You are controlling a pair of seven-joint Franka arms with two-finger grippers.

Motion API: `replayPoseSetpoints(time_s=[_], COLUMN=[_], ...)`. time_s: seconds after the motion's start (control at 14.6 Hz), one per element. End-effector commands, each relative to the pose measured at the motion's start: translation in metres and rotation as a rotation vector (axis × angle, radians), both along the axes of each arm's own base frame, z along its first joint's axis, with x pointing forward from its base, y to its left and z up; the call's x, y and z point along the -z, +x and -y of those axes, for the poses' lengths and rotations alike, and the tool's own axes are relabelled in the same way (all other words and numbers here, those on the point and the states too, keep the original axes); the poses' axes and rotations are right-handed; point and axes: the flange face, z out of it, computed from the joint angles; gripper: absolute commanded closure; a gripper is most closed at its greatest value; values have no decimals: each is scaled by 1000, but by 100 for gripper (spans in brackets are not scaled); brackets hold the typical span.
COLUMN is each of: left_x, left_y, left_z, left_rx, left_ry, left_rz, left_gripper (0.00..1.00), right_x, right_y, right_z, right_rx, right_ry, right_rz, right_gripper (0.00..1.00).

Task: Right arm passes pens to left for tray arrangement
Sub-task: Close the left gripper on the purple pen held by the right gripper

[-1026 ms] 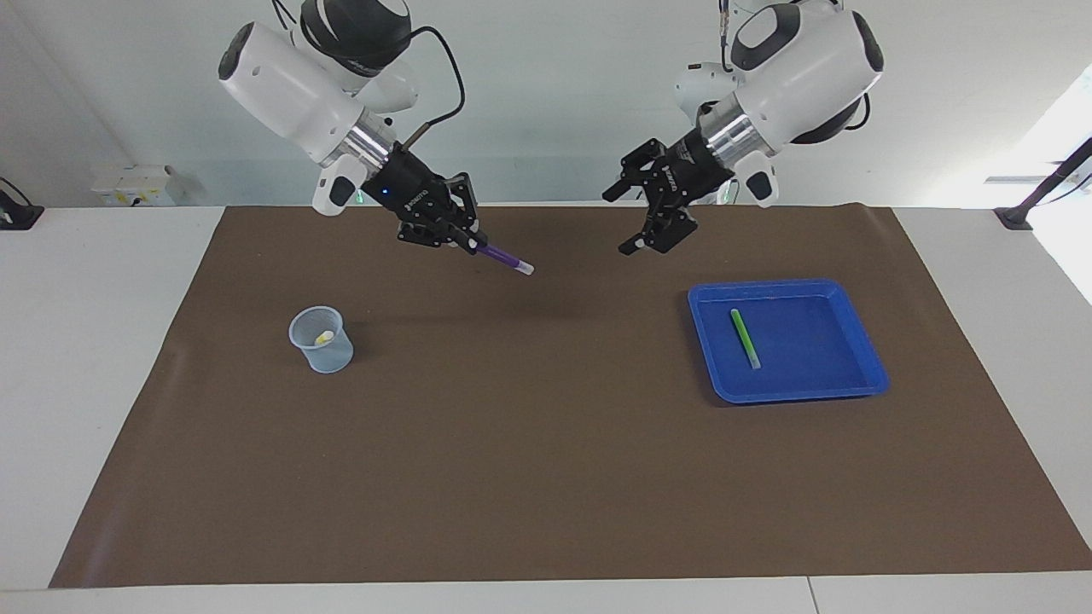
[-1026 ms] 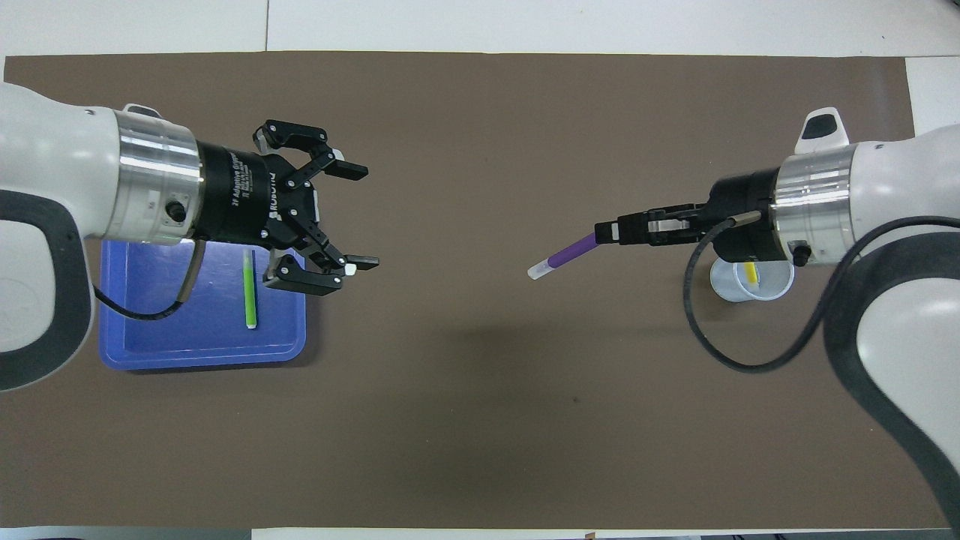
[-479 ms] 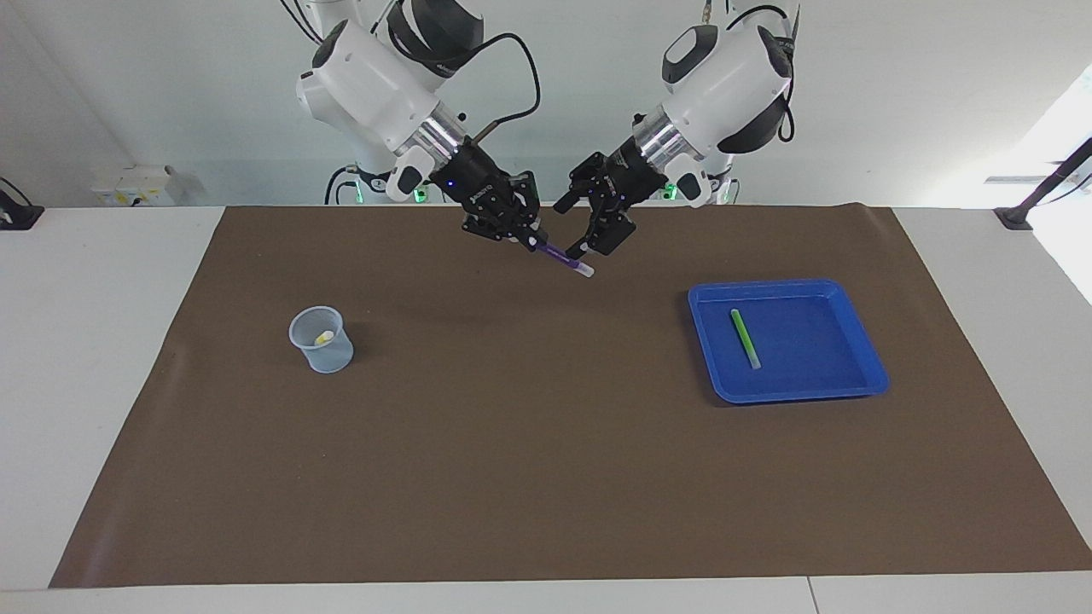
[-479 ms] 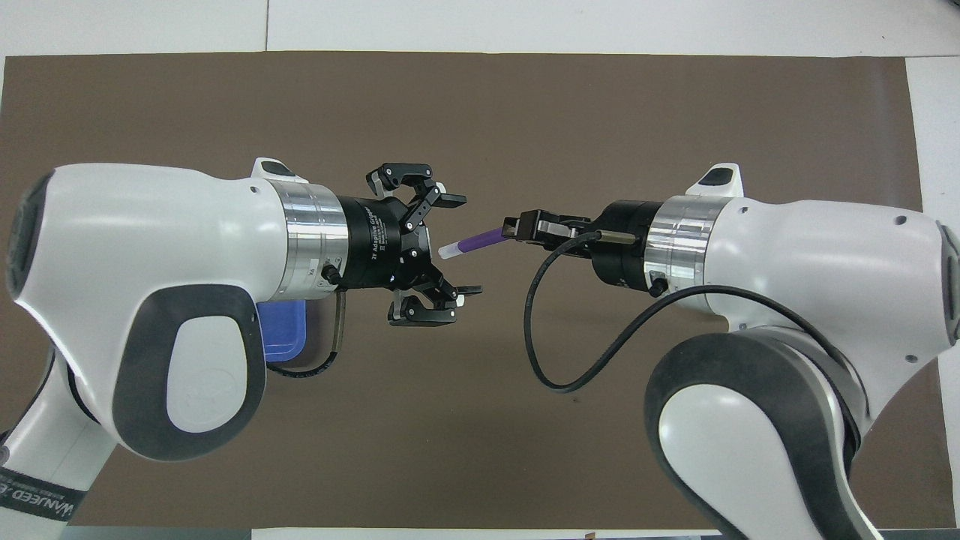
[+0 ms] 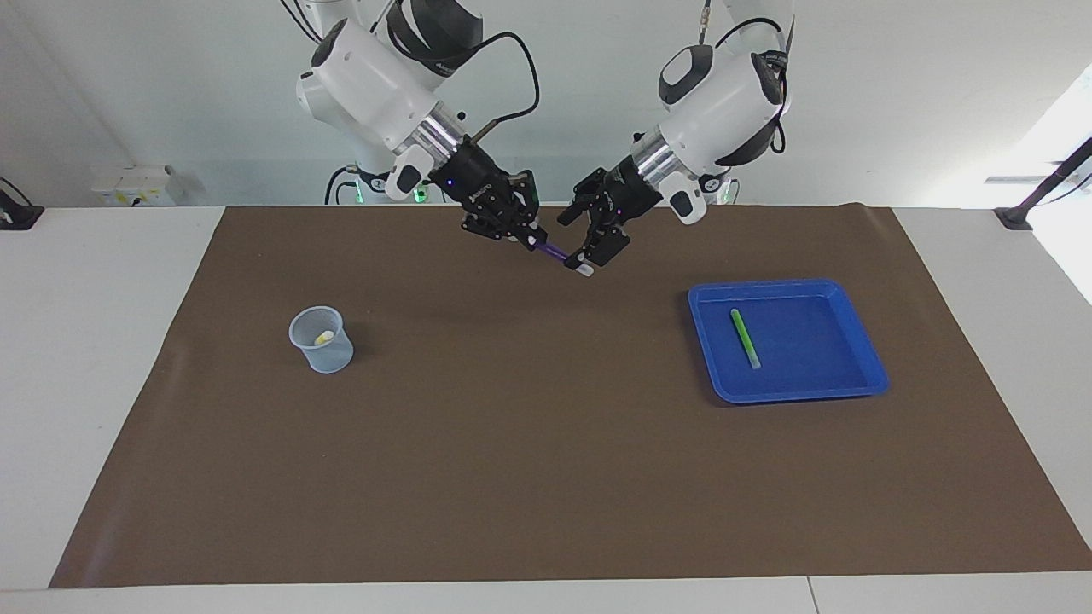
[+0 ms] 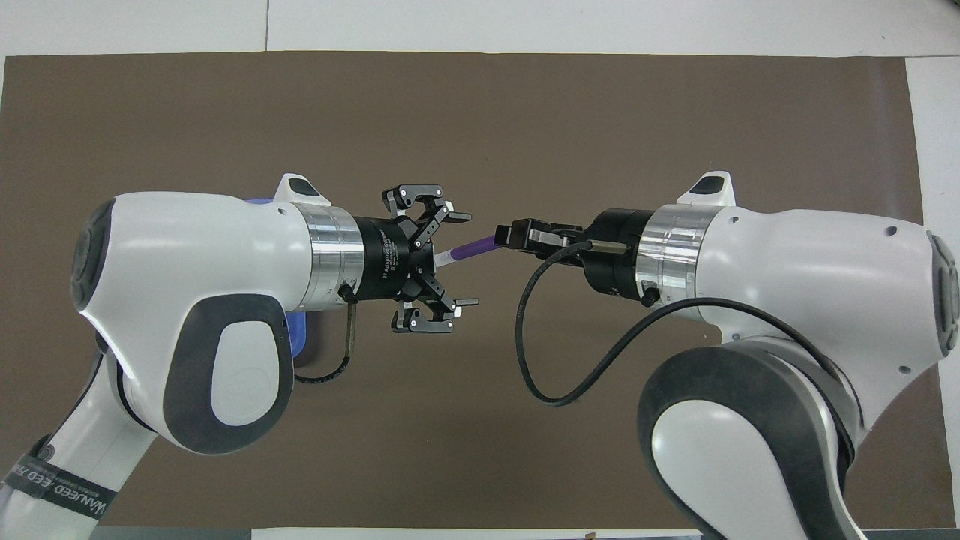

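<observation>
Over the brown mat near the robots' edge of the table, the two arms meet in the air. The right gripper is clamped on one end of the purple pen, whose pale tip reaches between the spread fingers of the left gripper, which has not closed on it. The pen looks light, stiff and smooth, so a firm pinch on the free length near the pale end seems the best hold. Toward the left arm's end lies the blue tray with the green pen flat in it; toward the right arm's end stands the clear cup, holding the yellow pen.
</observation>
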Motion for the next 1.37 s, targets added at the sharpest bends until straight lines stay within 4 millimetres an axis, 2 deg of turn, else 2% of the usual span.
replayPoseSetpoints(time_s=[0.0, 0.21, 0.34, 0.62, 0.96, 1.16, 1.23, 1.3], left_x=[5, 9, 15, 19, 16, 14, 13, 12], left_y=[3, 4, 0, -7, -2, 0, 0, 1], left_z=[-6, -4, 5, 11, 5, 3, 3, 2], left_rx=[-55, -97, -92, -74, -86, -90, -90, -93], left_ry=[-21, -25, -21, -15, -19, -21, -22, -23], left_rz=[-3, -2, -2, -7, -9, -8, -7, -5], left_gripper=[0, 0, 0, 9, 36, 61, 72, 88], right_x=[0, 0, 0, 0, 1, 1, 1, 1], right_y=[-7, -8, -7, -7, -7, -7, -7, -7], right_z=[4, 3, 4, 4, 4, 4, 5, 5], right_rx=[5, 4, 3, 4, 4, 4, 6, 4], right_ry=[15, 15, 15, 14, 14, 14, 14, 14], right_rz=[0, -3, -1, -2, -3, -3, -3, -3], right_gripper=[100, 100, 100, 100, 100, 100, 100, 100])
